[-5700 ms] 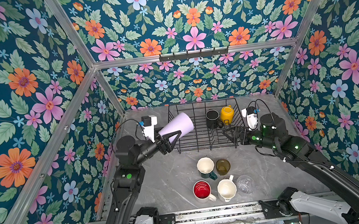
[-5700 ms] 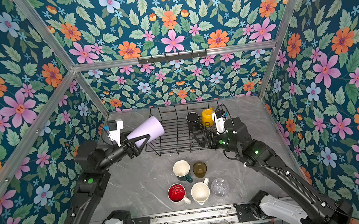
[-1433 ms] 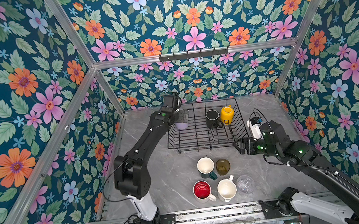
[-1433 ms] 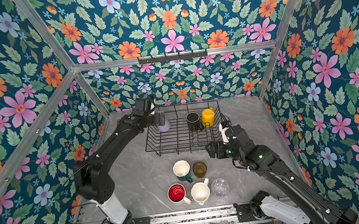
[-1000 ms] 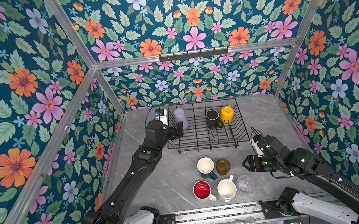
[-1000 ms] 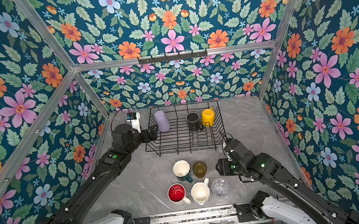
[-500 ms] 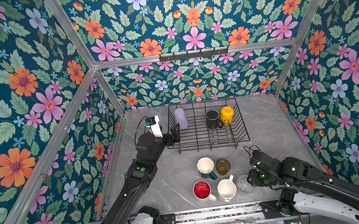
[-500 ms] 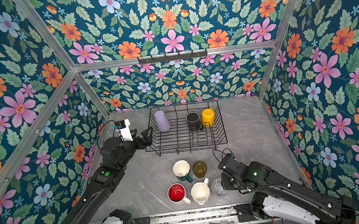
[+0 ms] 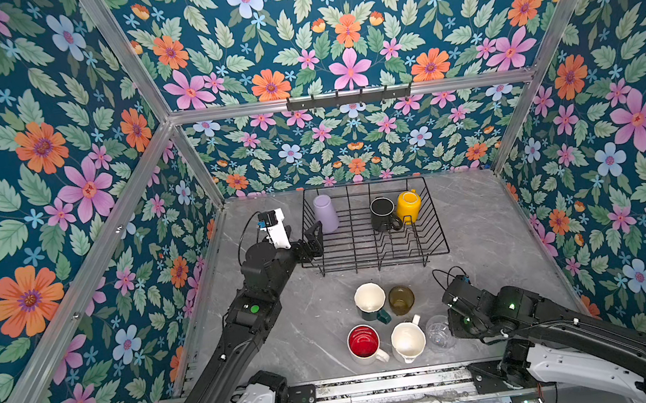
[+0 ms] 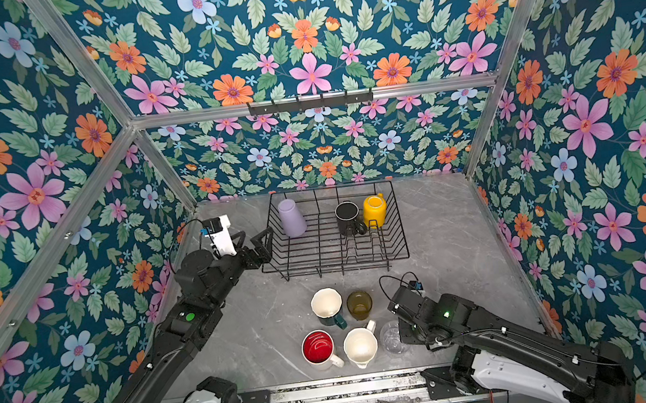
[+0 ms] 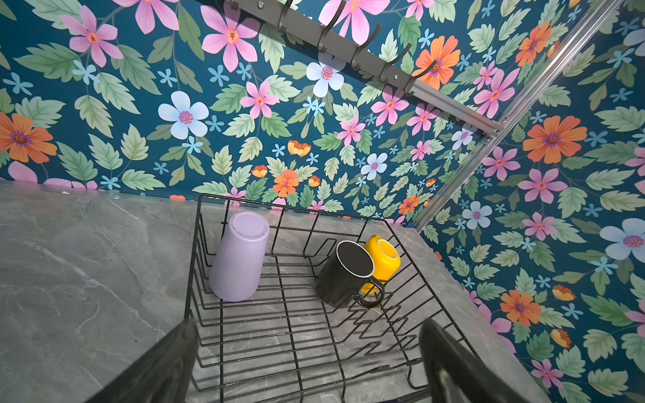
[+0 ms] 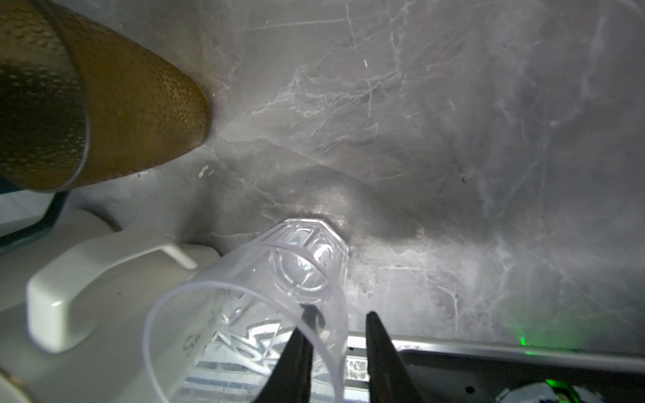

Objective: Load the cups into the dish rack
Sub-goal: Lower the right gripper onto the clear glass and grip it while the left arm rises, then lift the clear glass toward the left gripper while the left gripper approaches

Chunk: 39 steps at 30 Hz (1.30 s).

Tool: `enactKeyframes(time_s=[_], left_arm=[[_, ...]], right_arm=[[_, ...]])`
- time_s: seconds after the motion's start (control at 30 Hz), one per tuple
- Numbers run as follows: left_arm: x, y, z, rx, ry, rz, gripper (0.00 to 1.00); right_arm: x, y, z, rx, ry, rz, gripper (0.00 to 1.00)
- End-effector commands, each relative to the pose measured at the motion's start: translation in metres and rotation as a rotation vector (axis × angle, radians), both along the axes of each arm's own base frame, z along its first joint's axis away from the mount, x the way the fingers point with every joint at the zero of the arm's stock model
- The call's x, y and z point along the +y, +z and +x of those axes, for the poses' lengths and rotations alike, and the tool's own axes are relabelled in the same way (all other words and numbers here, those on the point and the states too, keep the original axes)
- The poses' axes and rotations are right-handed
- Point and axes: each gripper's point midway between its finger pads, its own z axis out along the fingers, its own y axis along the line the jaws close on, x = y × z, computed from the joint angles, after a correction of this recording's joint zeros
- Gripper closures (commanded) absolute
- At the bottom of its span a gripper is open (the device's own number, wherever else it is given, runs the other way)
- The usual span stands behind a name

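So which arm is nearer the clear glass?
Right. The right arm has its jaws either side of the clear glass wall. The left arm is far off, jaws open beside the dish rack.

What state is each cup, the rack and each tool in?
dish rack: holds three cups.
lilac tumbler: in dish rack, inverted.
black mug: in dish rack, tilted.
yellow mug: in dish rack, tilted.
green mug: upright on table.
olive glass: upright on table.
red-inside mug: upright on table.
white mug: upright on table.
clear glass: upright on table.
left tool: open, empty.
right tool: open, straddling clear glass wall.
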Motion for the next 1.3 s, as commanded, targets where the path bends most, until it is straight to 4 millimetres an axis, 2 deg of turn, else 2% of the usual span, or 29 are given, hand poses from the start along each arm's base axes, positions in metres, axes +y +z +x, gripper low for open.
enactKeyframes(time_s=[0.0, 0.2, 0.5, 0.73, 1.0, 1.27], left_arm=[[0.0, 0.007, -0.001, -0.021, -0.001, -0.019, 0.0], [0.0, 0.006, 0.0, -0.019, 0.0, -0.014, 0.0], [0.002, 0.007, -0.003, -0.025, 0.001, -0.026, 0.0], [-0.01, 0.012, -0.011, -0.055, -0.079, -0.083, 0.0], [-0.036, 0.02, -0.032, -0.124, -0.271, -0.14, 0.0], [-0.061, 0.03, -0.069, -0.216, -0.52, -0.189, 0.0]], right_arm=[[-0.006, -0.002, 0.007, -0.031, -0.032, -0.033, 0.75], [-0.005, -0.007, 0.012, -0.045, -0.037, -0.045, 0.81], [-0.013, 0.004, 0.015, -0.078, -0.037, -0.082, 1.0], [-0.035, 0.039, 0.02, -0.172, -0.081, -0.093, 1.0], [-0.017, 0.074, 0.038, -0.238, -0.13, 0.192, 1.0], [0.006, 0.119, 0.064, -0.317, -0.117, 0.381, 1.0]])
